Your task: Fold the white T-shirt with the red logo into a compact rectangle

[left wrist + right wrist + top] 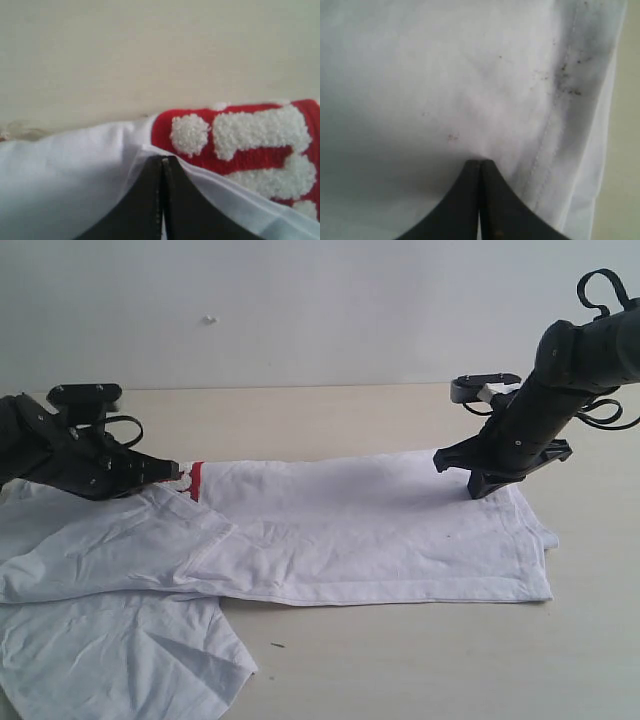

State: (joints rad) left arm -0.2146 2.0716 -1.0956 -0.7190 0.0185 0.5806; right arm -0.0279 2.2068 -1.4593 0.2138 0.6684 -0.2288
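In the exterior view, the white T-shirt is seen partly folded on the tabletop. The left pincer is beside the red logo, and the right pincer is on the opposite end. In the left wrist view, the left pincer is clenched, its tips at a cloth fold just beside the logo. In the right wrist view, the right pincer is clenched against white cloth near a stitched hem. Whether cloth is pinched cannot be told.

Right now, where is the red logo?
Exterior view, left side: the red logo peeks from the white T-shirt's far edge, just beside the left end effector.
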